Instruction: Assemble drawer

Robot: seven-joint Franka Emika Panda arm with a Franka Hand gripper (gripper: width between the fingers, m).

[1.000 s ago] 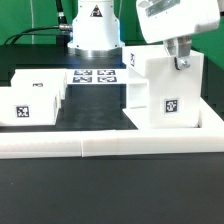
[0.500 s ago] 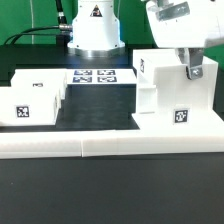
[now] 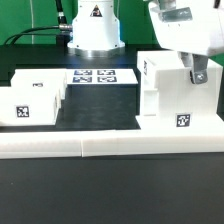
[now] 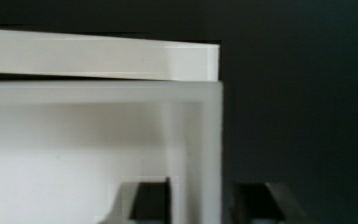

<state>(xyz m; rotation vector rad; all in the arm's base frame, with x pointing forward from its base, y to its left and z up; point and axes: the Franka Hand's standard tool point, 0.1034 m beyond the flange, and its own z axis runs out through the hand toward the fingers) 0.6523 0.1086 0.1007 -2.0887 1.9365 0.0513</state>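
The large white drawer housing (image 3: 176,98) stands on the black table at the exterior view's right, with tags on its front and side. My gripper (image 3: 195,71) comes down from above and is shut on the housing's upper wall. In the wrist view the housing's wall (image 4: 190,130) runs between my two dark fingers (image 4: 149,202), with the gripper (image 4: 206,203) closed over it. Small white trays (image 3: 33,100) with tags sit at the exterior view's left, away from the gripper.
The marker board (image 3: 100,76) lies flat at the back centre, in front of the robot base (image 3: 95,25). A long low white bar (image 3: 100,147) runs across the table. Black table surface (image 3: 95,108) lies between the trays and the housing.
The gripper has moved toward the exterior view's right with the housing held in it; the housing now stands further right. The trays have not moved.
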